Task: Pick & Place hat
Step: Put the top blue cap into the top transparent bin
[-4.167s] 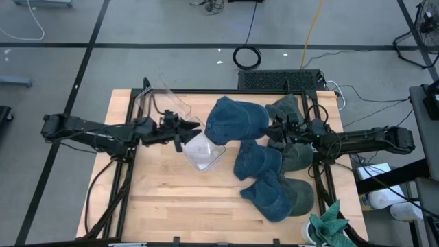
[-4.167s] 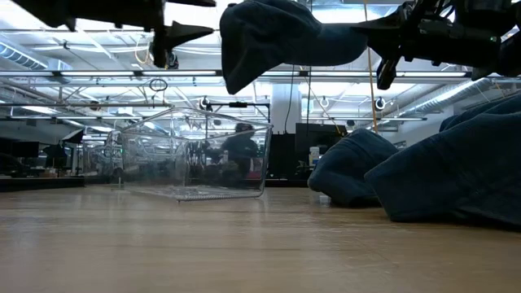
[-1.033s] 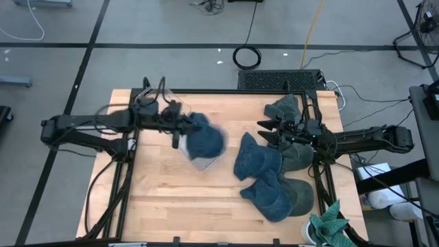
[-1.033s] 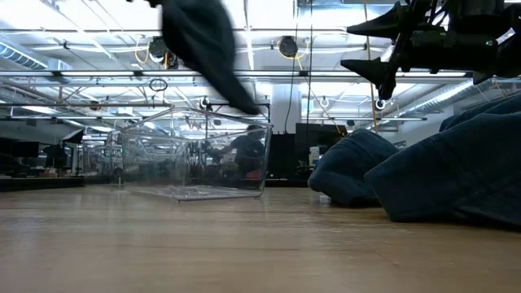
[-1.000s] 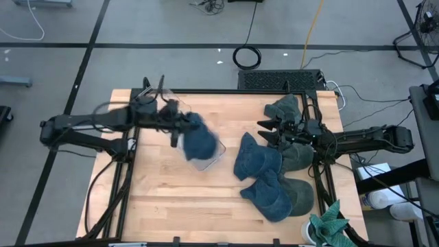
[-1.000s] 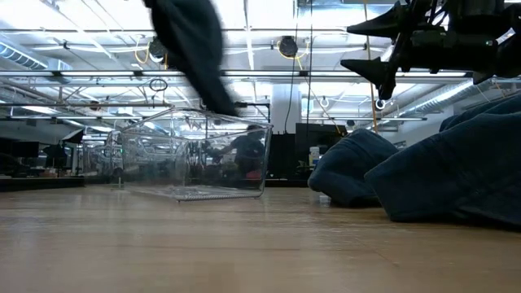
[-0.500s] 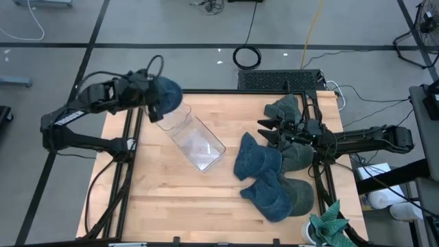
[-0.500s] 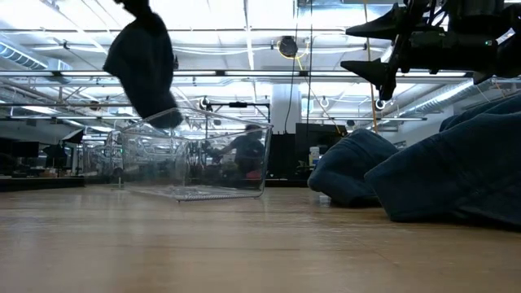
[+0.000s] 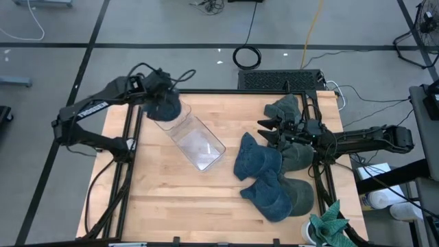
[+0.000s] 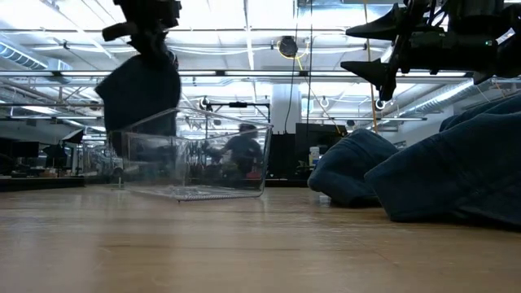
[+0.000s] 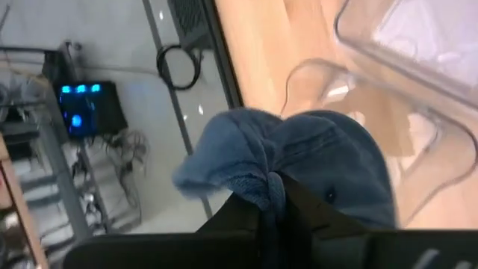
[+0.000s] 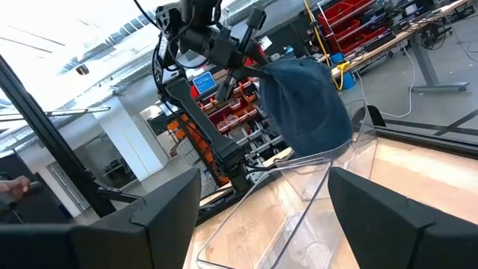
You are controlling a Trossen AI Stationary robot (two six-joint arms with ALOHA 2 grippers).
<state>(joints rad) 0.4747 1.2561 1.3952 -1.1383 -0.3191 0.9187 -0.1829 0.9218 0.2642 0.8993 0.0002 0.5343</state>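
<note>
A blue hat (image 9: 168, 107) (image 10: 140, 94) hangs below my left gripper (image 9: 158, 94), which is shut on it over the far left end of the clear bin (image 9: 197, 142). In the low view the hat's lower end shows through the bin's wall (image 10: 195, 155); whether it is inside or behind the bin, I cannot tell. My right gripper (image 9: 263, 131) stands open in the air above a pile of hats (image 9: 259, 165) at the table's right, with nothing between its fingers. My left gripper pinches a bunched fold of the hat's cloth (image 11: 261, 187) between its two fingers, at the hat's top. The fingers slant down from above. The hat (image 12: 302, 104) hangs slack below them, clear of the table.
Several blue and green hats (image 9: 285, 185) lie heaped along the table's right side, one (image 9: 285, 107) at the far right corner. Bare wood (image 9: 178, 192) lies at the near left. A potted green plant (image 9: 329, 223) sits at the near right corner.
My left gripper has swung from over the bin's middle toward the table's far left corner, rolling and tipping downward as it went. The hat has gone with it, swinging, and now hangs at the bin's far left end.
</note>
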